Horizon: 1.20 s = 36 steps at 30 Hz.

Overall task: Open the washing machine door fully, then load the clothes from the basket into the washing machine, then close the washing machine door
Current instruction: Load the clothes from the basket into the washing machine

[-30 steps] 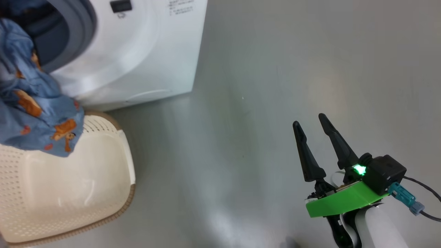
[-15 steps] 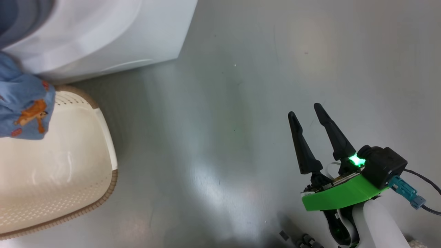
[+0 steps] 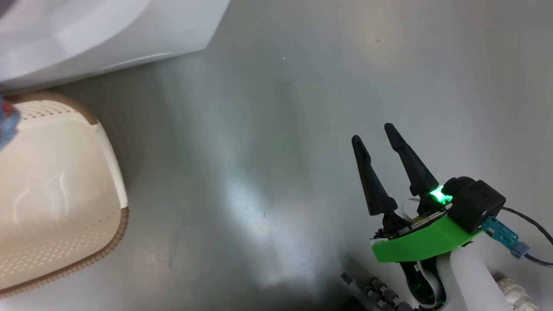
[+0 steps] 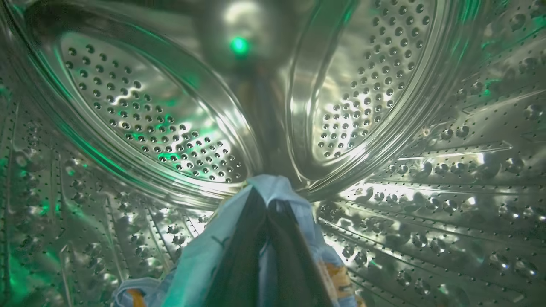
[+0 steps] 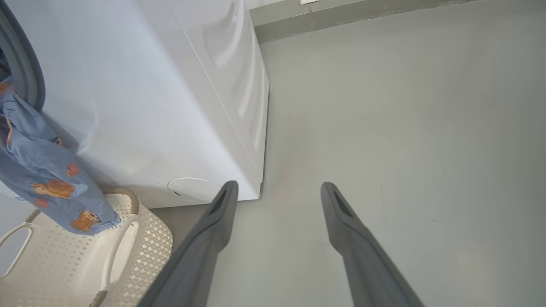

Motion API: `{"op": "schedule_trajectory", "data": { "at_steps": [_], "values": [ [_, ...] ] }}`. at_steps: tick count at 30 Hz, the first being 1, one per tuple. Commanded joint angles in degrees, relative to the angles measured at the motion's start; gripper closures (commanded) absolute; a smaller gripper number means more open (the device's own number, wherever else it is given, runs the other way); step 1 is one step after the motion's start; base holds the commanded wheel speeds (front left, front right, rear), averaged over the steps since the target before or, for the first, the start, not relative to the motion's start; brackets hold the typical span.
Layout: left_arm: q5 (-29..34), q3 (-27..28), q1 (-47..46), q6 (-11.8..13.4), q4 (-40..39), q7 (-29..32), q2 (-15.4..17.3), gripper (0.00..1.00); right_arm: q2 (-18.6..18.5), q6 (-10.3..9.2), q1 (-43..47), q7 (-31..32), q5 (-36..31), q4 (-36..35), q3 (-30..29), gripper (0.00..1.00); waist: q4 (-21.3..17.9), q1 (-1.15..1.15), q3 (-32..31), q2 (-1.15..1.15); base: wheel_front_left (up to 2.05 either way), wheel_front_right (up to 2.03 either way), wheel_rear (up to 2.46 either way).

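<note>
In the left wrist view my left gripper (image 4: 266, 202) is shut on the light blue clothes (image 4: 204, 260), deep inside the washing machine's steel perforated drum (image 4: 149, 123). The right wrist view shows the clothes (image 5: 38, 170) trailing out of the washing machine (image 5: 140, 98) opening, their lower end hanging over the cream basket (image 5: 64, 264). In the head view the basket (image 3: 65, 207) sits at the left below the washing machine (image 3: 108, 30), with a scrap of the clothes (image 3: 6, 121) at the frame edge. My right gripper (image 3: 373, 134) stands open over bare floor, holding nothing. The washing machine door is out of view.
Grey glossy floor (image 3: 268, 151) stretches right of the machine and basket. A round filter cap (image 5: 194, 190) sits low on the machine's front. A wall base (image 5: 362, 13) runs behind the machine. A cable (image 3: 531, 242) trails from my right wrist.
The head camera has swung, sliding the machine and basket up and left in the picture. The hanging clothes have gone almost out of the head view. The right gripper stays open.
</note>
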Motion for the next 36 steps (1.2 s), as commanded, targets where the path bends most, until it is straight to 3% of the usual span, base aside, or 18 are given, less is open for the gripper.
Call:
{"op": "schedule_trajectory", "data": {
  "at_steps": [1, 10, 11, 12, 13, 27, 36],
  "values": [
    [1.02, 0.38, -1.14, 0.06, -2.9, -0.4, 2.96, 1.0, -0.08, 0.35, 0.82, -0.27, 0.94, -1.52, 1.45, 0.0, -0.57, 0.0, 0.58, 0.0, 0.0, 0.0, 0.0],
    [2.64, 2.42, 2.06, -0.04, -7.78, -0.49, 1.36, 1.0, -0.08, 0.35, 0.18, -0.27, 1.22, -1.18, 1.66, 0.0, -0.17, 0.0, 0.49, 0.0, 0.0, 0.0, 0.0],
    [2.63, 2.59, 2.4, -0.05, -7.72, -0.49, 1.17, 0.95, -0.08, 0.35, 0.13, -0.27, 1.18, -1.09, 1.62, 0.0, -0.01, 0.0, 0.37, 0.0, 0.0, 0.0, 0.0],
    [2.67, 2.69, 2.72, -0.06, -7.68, -0.49, 0.98, 0.29, -0.08, 0.35, 0.08, -0.27, 1.12, -0.99, 1.58, 0.0, 0.17, 0.0, 0.23, 0.0, 0.0, 0.0, 0.0],
    [2.57, 2.87, 3.01, -0.07, -7.48, -0.49, 0.73, 0.0, -0.08, 0.35, 0.02, -0.27, 1.07, -0.88, 1.54, 0.0, 0.33, 0.0, 0.07, 0.0, 0.0, 0.0, 0.0],
    [2.38, 4.95, 8.2, 0.06, -6.04, -0.5, -3.45, 0.0, -0.08, 0.35, -0.55, -0.27, 0.49, 0.61, 0.51, 0.0, 2.73, 0.0, -4.25, 0.0, 0.0, 0.0, 0.0],
    [3.11, 7.02, 15.73, 0.68, -10.27, -0.5, -6.11, 0.0, -0.08, 0.35, -0.25, -0.27, -1.04, 1.56, -0.08, 0.0, 5.02, 0.0, -8.27, 0.0, 0.0, 0.0, 0.0]
  ]
}}
